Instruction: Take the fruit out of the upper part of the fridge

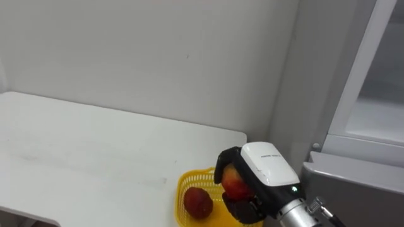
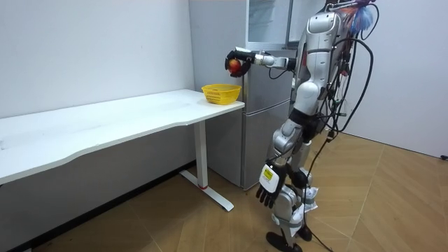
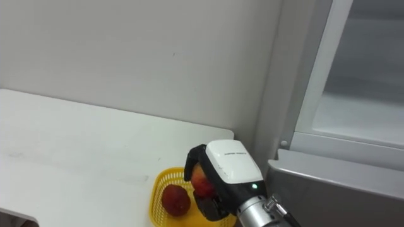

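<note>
Right hand (image 1: pixel 264 165), fingers curled round a red fruit (image 1: pixel 235 183), above yellow basket (image 1: pixel 191 178) holding a second fruit (image 1: pixel 197 203).

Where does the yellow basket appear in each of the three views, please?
Left eye view: the yellow basket lies at the bottom edge near the middle, partly hidden by the right hand gripping a red fruit.
Right eye view: the basket at the bottom edge, left of the middle.
Room view: the basket upper middle, on the table's end.
Shared landmark: the white table corner beside the fridge.
</note>
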Controlling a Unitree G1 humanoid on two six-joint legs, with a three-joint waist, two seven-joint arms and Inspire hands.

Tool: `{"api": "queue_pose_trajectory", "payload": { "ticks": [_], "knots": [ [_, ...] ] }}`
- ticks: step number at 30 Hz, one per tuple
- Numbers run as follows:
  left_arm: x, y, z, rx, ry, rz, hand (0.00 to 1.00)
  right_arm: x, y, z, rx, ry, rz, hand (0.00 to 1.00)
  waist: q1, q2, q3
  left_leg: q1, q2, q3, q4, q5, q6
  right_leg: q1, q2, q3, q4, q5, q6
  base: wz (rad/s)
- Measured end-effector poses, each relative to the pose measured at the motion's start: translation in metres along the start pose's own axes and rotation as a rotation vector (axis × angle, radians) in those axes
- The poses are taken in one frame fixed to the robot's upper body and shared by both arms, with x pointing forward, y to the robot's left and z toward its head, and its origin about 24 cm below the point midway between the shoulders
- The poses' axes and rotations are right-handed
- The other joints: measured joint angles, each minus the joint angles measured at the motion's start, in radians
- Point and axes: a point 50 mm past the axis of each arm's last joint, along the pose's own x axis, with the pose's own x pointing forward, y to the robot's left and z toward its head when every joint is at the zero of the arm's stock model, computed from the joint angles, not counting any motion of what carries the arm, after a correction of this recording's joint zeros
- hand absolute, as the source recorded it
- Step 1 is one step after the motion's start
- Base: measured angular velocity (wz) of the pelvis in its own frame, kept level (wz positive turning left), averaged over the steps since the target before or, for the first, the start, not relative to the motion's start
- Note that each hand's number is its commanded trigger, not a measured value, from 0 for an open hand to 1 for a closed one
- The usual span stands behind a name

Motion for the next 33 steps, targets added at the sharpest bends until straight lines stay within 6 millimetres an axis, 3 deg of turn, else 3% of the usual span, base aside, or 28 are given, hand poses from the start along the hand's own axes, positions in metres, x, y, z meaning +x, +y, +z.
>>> {"api": "queue_pose_trajectory", "payload": {
  "ticks": [3,5,6,7,33],
  "knots": [
    [0.0,0.0,0.0,0.008,0.002,-0.004,0.0,-0.001,0.003,-0.003,-0.002,0.015,0.015,1.0,0.003,-0.007,0.0032,0.0,0.0,-0.001,0.0,0.0,0.0,0.0,0.0,0.0,0.0,0.0,0.0,0.0],
    [0.0,0.0,0.0,0.014,0.002,-0.004,0.0,-0.001,0.006,-0.005,-0.001,0.028,0.025,0.57,0.006,-0.013,0.0079,0.0,0.0,-0.001,-0.001,0.0,0.0,-0.001,0.0,0.002,0.0,0.0,0.0,0.0],
    [0.0,0.0,0.0,0.014,0.004,-0.005,0.0,-0.002,0.008,-0.005,0.0,0.028,0.033,0.57,0.007,-0.015,0.0096,-0.001,0.0,-0.001,-0.001,0.0,0.0,-0.001,0.001,0.002,-0.001,0.0,0.0,0.0],
    [0.0,-0.001,0.0,0.013,0.006,-0.009,0.0,-0.002,0.01,-0.004,0.0,0.026,0.04,0.0,0.007,-0.017,0.0099,-0.002,0.0,-0.001,-0.001,0.0,0.0,-0.002,0.001,0.002,-0.001,0.0,0.0,0.0],
    [0.001,0.001,0.005,0.014,-0.006,0.0,0.0,-0.005,0.015,-0.003,-0.031,0.024,0.064,0.0,0.004,-0.011,0.0082,-0.002,0.0,-0.003,-0.007,0.0,0.0,0.002,0.002,-0.01,-0.013,0.0,0.0,0.0]
  ]
}}
